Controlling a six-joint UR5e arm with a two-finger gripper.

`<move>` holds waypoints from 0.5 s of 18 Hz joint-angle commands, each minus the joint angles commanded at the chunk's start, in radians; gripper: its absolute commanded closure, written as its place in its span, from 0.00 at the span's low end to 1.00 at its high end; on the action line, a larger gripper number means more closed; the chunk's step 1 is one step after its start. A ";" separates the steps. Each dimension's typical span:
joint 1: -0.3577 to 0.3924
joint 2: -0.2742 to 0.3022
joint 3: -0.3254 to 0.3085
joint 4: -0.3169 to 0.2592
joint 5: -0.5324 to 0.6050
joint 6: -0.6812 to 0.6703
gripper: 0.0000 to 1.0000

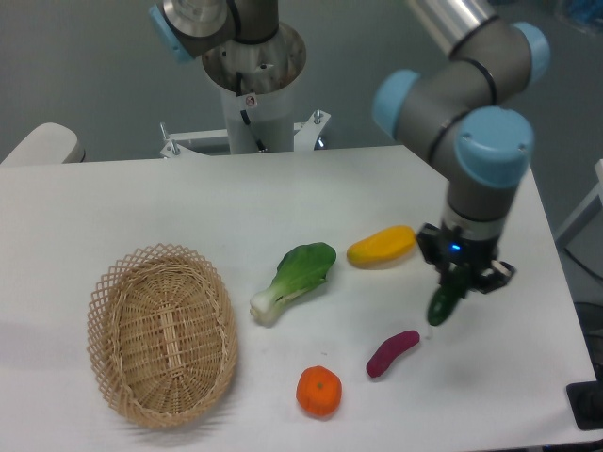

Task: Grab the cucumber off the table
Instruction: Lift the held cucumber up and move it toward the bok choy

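Cucumber (441, 305) clamped in gripper (454, 282), hanging below

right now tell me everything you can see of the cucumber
The cucumber is slim, dark green and glossy. It hangs tilted, its upper end gripped by the end effector, its lower end pointing down toward the table. It looks lifted clear of the surface, just above and right of the purple sweet potato, not touching it.
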 joint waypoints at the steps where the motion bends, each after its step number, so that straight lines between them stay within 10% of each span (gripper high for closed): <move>1: -0.025 0.005 0.000 -0.003 0.000 -0.045 0.68; 9: -0.103 0.012 0.005 -0.020 0.002 -0.131 0.68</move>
